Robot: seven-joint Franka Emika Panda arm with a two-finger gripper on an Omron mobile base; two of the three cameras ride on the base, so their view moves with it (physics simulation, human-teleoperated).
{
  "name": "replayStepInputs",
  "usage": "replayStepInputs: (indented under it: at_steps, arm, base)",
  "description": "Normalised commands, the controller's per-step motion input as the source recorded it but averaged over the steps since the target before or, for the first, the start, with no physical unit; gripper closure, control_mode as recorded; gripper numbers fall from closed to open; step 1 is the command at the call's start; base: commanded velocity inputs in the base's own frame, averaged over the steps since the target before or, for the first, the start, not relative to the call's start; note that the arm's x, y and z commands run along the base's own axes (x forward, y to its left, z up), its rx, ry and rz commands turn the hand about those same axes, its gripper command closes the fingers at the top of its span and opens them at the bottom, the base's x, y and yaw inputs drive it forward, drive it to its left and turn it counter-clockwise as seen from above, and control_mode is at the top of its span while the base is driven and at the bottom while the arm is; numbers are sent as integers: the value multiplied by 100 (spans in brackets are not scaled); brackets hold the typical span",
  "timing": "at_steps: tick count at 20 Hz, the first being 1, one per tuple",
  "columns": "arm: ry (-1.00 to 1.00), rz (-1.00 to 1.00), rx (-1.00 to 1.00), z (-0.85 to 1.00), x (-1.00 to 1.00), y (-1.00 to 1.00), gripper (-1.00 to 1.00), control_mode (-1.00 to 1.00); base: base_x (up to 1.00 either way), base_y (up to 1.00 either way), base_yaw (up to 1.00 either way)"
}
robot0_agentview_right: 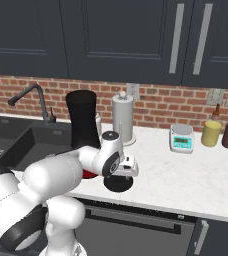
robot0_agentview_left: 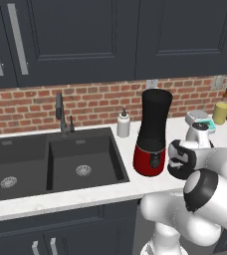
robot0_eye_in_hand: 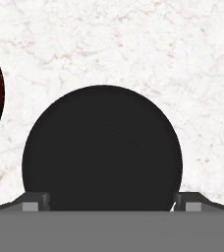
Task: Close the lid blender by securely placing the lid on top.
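White marbled stone is making up the surface (robot0_agentview_right: pixel 196 180), which is running under dark cabinets and a red brick backsplash. Set into it at the left, the black double sink (robot0_agentview_left: pixel 51 162) is sitting with its dark faucet (robot0_agentview_left: pixel 60 113) rising behind the divider. The blender (robot0_agentview_left: pixel 152 132) is standing upright just right of the sink, its red base on the stone and its black jar flaring upward with the rim uncovered. Behind it in the right base view, a paper towel roll (robot0_agentview_right: pixel 123 120) is standing on its holder, and a small kitchen scale (robot0_agentview_right: pixel 181 138) is lying further right. The lid (robot0_eye_in_hand: pixel 102 150) is lying flat on the surface just right of the blender's base, apart from it. The tool (robot0_agentview_right: pixel 120 176) is hanging directly over the lid, its fingertips (robot0_eye_in_hand: pixel 35 202) standing apart at either side of the disc's edge, not clamped on it.
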Motion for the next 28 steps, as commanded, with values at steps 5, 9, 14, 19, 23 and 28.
replayStepInputs:
  at_steps: [5, 9, 14, 19, 23, 28]
  arm:
    - [0, 0, 0, 0, 0, 0, -100, -100]
    - [0, 0, 0, -1, 0, 0, -100, -100]
    - [0, 0, 0, -5, 0, 0, -100, -100]
    - [0, 0, 0, -7, 0, 0, -100, -100]
    - [0, 0, 0, -11, 0, 0, -100, -100]
    - [0, 0, 0, -7, 0, 0, -100, -100]
  base:
    - [0, 0, 0]
    - [0, 0, 0]
    - [0, 0, 0]
    - [0, 0, 0]
    - [0, 0, 0]
    - [0, 0, 0]
